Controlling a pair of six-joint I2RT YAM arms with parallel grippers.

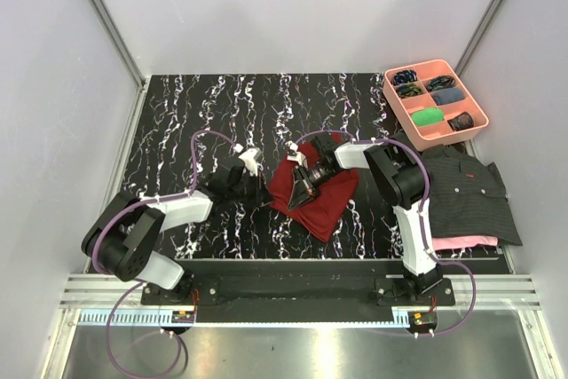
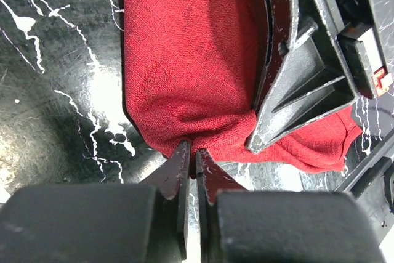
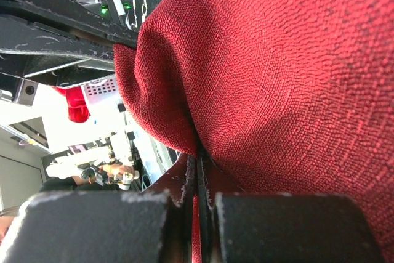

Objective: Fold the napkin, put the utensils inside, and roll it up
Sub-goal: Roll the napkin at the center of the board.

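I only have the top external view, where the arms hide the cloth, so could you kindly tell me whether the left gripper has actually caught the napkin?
Observer: Yes. The left wrist view shows the left gripper shut, its tips pinching the napkin at its near folded edge.
Operator: Thank you. And the other arm?
Observer: Its own wrist view shows the right gripper shut on a fold of the red cloth.
Operator: How close are the two grips?
Observer: Close. In the left wrist view a right finger meets the cloth just beside the left pinch.
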